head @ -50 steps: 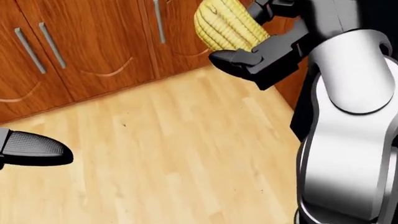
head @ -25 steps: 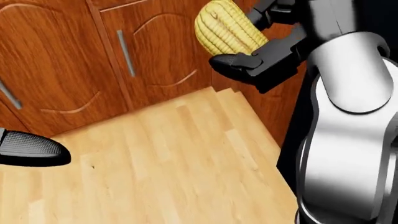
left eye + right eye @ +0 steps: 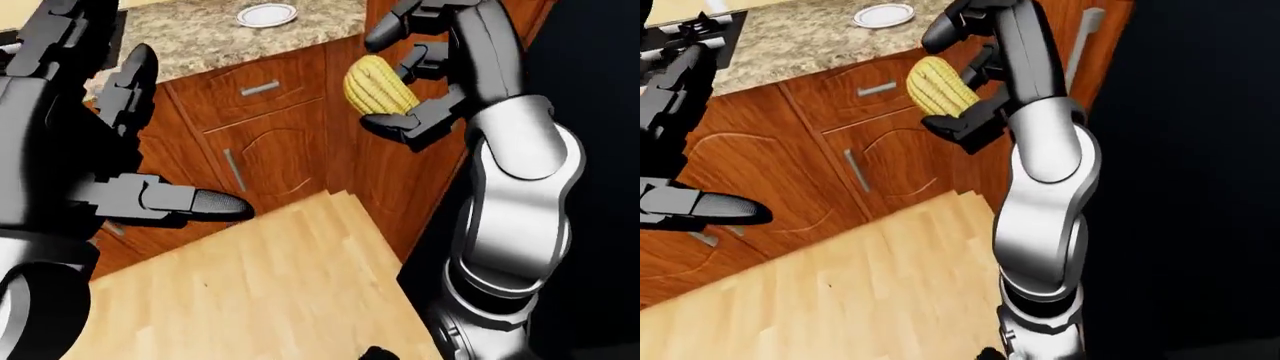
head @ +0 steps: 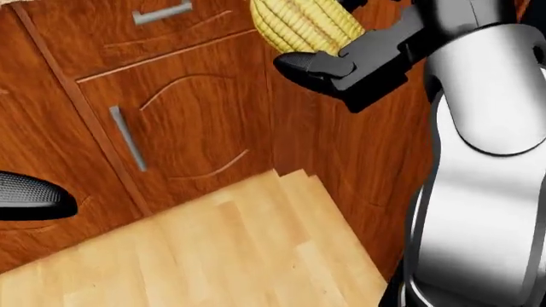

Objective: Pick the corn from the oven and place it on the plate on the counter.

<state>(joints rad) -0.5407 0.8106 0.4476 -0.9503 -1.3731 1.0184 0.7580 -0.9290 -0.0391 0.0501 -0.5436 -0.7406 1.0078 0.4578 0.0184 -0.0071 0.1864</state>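
My right hand [image 3: 405, 75] is shut on the yellow corn [image 3: 377, 89] and holds it up high beside the wooden cabinets; it also shows in the right-eye view [image 3: 940, 88] and at the top of the head view [image 4: 303, 24]. The white plate [image 3: 266, 14] sits on the granite counter [image 3: 190, 34] at the top of the left-eye view, left of and beyond the corn. My left hand [image 3: 140, 135] is open and empty at the left. The oven does not show.
Wooden cabinets with a drawer [image 3: 258, 88] and doors [image 3: 260, 161] stand under the counter. A tall wooden panel [image 3: 385, 180] juts out at the right. Light wood floor [image 3: 250, 292] lies below. A dark stove edge [image 3: 700, 34] shows at the top left of the right-eye view.
The whole head view has shifted: the cabinets slid down and closer, so the camera turned. The corn stays in my right hand.
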